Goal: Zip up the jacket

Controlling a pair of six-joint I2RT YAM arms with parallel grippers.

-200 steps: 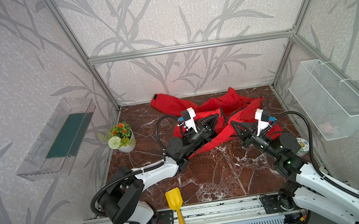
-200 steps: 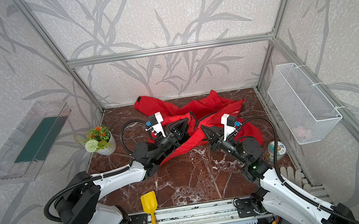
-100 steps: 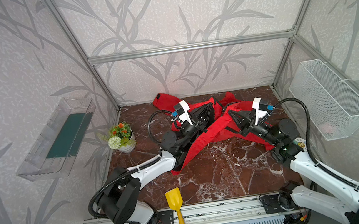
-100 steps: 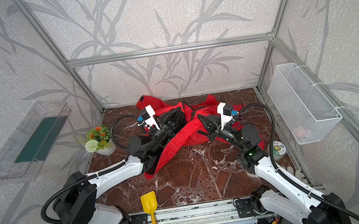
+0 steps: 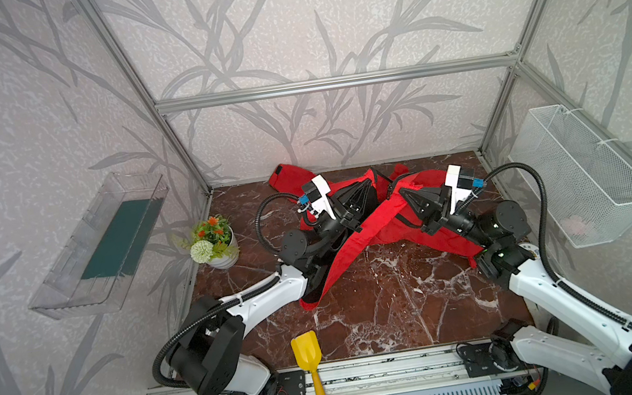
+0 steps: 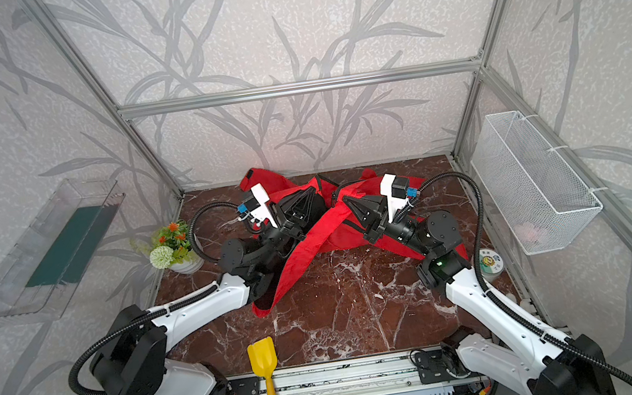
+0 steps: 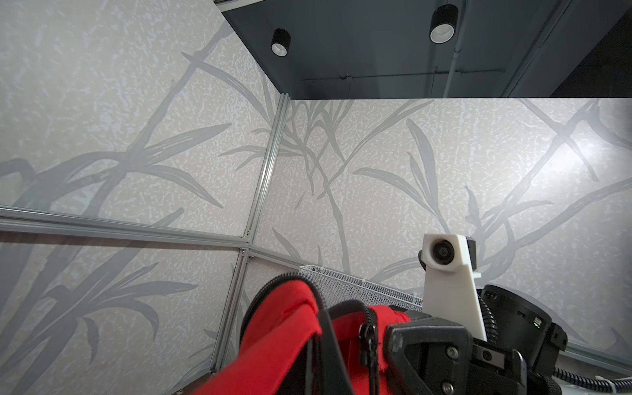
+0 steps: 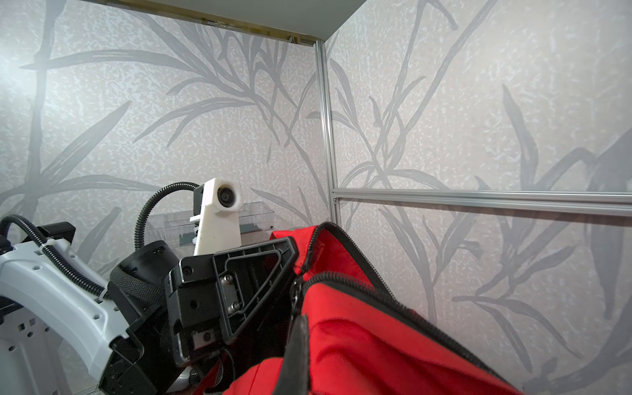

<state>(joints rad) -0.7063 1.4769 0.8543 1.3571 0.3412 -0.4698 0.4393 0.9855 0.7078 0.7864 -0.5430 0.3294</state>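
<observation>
- Both pincers are clamped shut on the jacket [image 5: 348,244] and hold it up over the far middle of the worktop [image 5: 383,302]. A red band [image 5: 329,276] hangs down to the worktop on the near left, and a sleeve [image 5: 286,175] lies in the far left corner.
- The left pincer [image 5: 364,194] and right pincer [image 5: 404,194] sit close, tips nearly facing. Move either inward and you risk knocking them together.
- Each grip looks like a thin pinch of cloth. Pull them apart too hard and one side probably slips free, dropping the jacket.
- The zip is open: the slider [image 7: 367,337] hangs loose and the teeth [image 8: 376,297] run in curves. If the cloth is twisted, the rows will not meet and the slider may jam.
- The band drapes against the left arm [image 5: 269,293], so swinging that arm could snag or drag it.
- The flower pot [image 5: 222,258] stands to the left. A dragged sleeve could tip it.
</observation>
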